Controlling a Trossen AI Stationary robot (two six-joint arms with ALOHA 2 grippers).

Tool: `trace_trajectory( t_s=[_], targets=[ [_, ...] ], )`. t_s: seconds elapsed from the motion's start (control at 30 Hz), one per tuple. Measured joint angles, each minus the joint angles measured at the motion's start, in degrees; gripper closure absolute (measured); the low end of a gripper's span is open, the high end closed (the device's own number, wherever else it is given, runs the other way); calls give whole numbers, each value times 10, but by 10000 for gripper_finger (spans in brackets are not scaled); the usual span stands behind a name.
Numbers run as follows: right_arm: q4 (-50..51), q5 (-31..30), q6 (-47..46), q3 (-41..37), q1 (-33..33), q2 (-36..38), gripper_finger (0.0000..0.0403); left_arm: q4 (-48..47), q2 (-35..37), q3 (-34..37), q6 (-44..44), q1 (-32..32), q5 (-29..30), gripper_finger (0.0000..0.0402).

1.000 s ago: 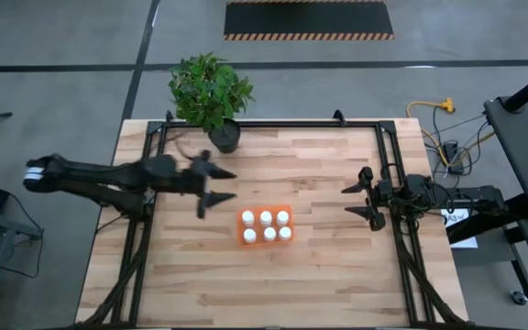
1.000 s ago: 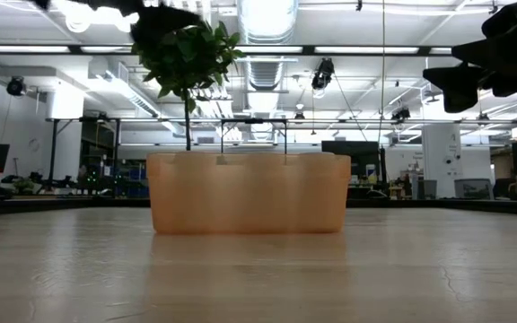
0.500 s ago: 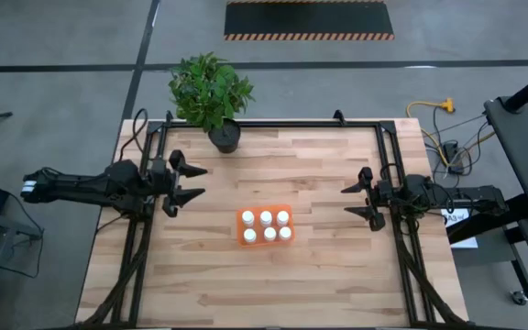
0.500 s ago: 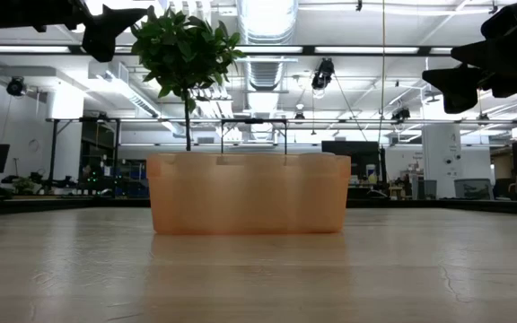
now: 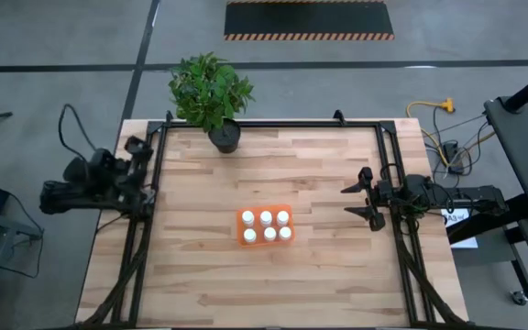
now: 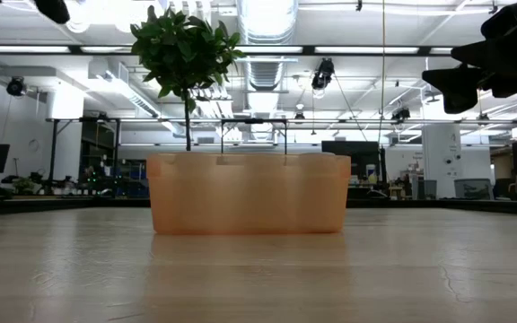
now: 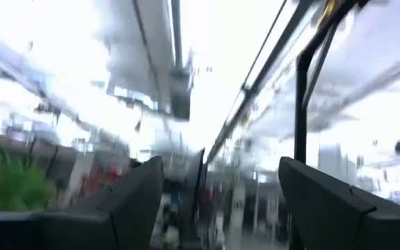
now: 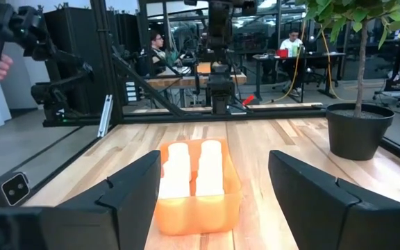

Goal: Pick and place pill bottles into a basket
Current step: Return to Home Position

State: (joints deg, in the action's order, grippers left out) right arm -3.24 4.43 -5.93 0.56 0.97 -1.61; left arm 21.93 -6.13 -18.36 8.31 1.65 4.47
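Black left gripper (image 7: 220,163) sat parted and empty over the table's (image 5: 319,275) left edge, potted plant (image 5: 211,92) stood at the rear edge, orange basket (image 5: 243,240) lay mid-table with all six pill bottles (image 5: 266,225) inside, right gripper (image 5: 346,201) hung spread, empty, near the right frame rail (image 5: 394,174).

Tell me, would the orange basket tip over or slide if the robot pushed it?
Probably slide: the basket looks low and wide, sitting flat on the smooth wooden table. Its six pill bottles likely add weight low down, steadying it. Its thin-looking walls might bend.
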Motion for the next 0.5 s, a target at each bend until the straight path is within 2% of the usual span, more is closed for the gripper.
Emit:
trace_trajectory(
  t_s=[0.1,0.17,0.33,0.43,0.5],
  targets=[
    [0,0,0,0,0,0,147,22,46,20,-2,0,0,134],
    [0,0,0,0,0,0,149,75,44,43,-2,0,0,134],
    [0,1,0,0,0,0,153,273,19,107,-3,0,0,134],
    [-1,1,0,0,0,-2,154,313,15,163,-2,0,-10,134],
    [0,0,0,0,0,-1,153,287,22,178,3,0,-11,134]
  ],
)
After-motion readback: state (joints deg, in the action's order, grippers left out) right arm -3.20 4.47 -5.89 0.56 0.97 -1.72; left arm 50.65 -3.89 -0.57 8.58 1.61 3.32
